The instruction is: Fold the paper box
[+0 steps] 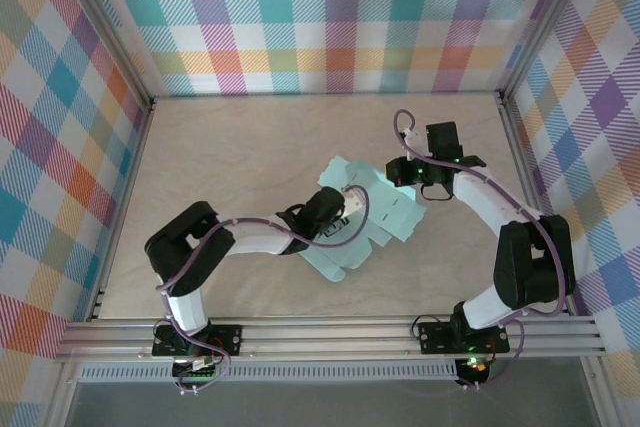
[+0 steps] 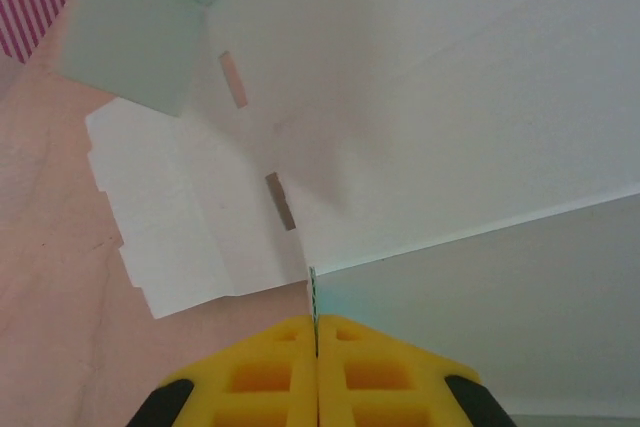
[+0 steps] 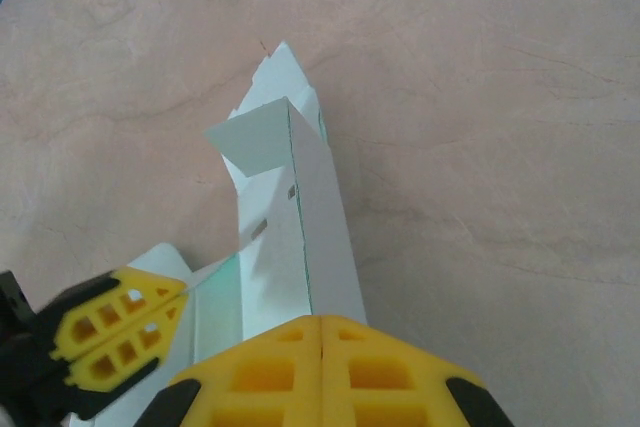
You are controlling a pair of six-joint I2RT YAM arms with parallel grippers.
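- Plaid walls (image 1: 340, 17): colour-check panels standing well back from the paper box (image 1: 385, 209) on three sides.
- Table (image 1: 250, 147): pale, bare surface under the paper box, which sits at about its middle, a little towards the right arm.
- Paper box: pale mint-blue card, partly folded. The wide panels and notched flaps lie spread flat. In the right wrist view one narrow panel (image 3: 300, 237) stands upright, with a small flap bent over at its far end. The left wrist view shows slots cut in the flat panel (image 2: 450, 97).
- Left gripper (image 1: 352, 205): over the middle of the paper box, on its left-arm side. The fingers (image 2: 270, 372) are pressed together with a thin card edge caught in the seam between them. It also shows low left in the right wrist view (image 3: 175, 299).
- Right gripper (image 1: 405, 179): at the paper box's far right edge. The fingers (image 3: 380, 372) are closed tight where the upright panel runs into them, pinching the card.
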